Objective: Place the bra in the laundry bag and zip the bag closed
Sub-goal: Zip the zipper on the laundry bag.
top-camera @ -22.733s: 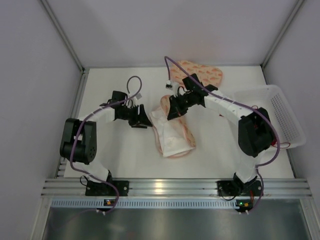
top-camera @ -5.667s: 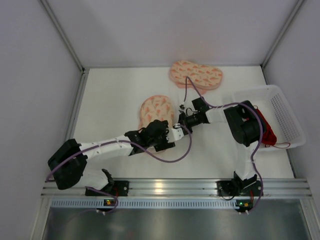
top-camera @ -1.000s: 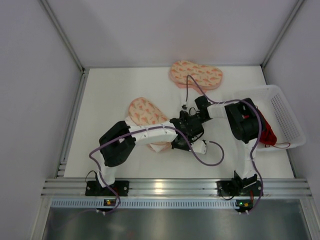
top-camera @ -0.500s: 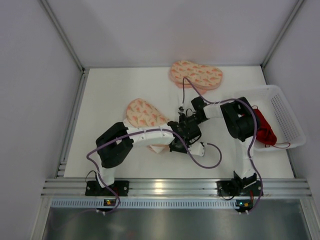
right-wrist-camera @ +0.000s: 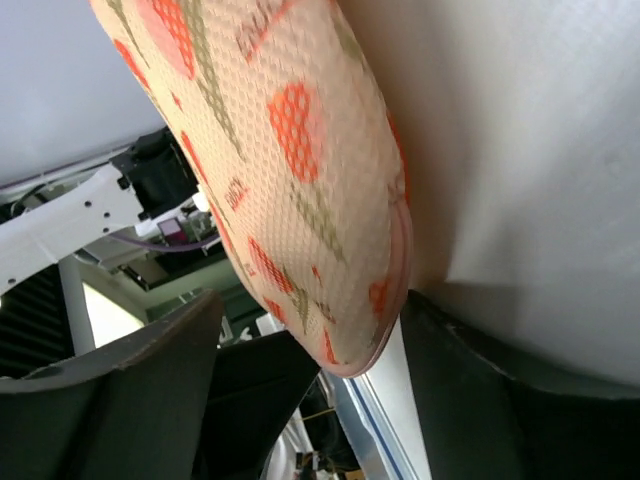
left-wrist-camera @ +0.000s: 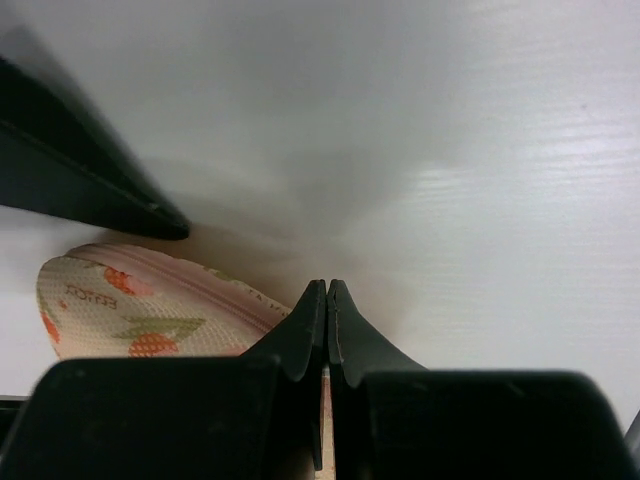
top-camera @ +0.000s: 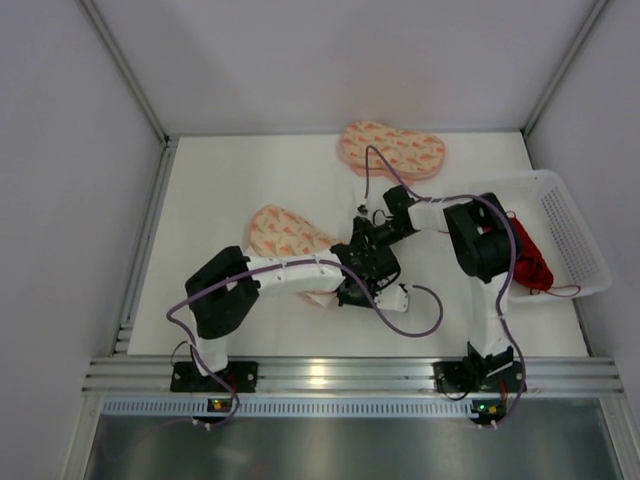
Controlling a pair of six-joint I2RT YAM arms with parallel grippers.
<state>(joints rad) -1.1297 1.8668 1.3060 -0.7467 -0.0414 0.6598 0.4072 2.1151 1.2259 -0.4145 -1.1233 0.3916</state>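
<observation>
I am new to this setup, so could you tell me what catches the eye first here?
Both arms meet mid-table over the laundry bag: the left gripper is pinched shut at its edge, the right gripper straddles its rim. A twin pouch lies at the back, and the red bra sits in the white basket at right.

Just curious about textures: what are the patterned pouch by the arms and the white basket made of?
The pouch looks like matte mesh fabric: a fine honeycomb weave shows under the print. The basket seems rigid white plastic, its walls perforated.
</observation>
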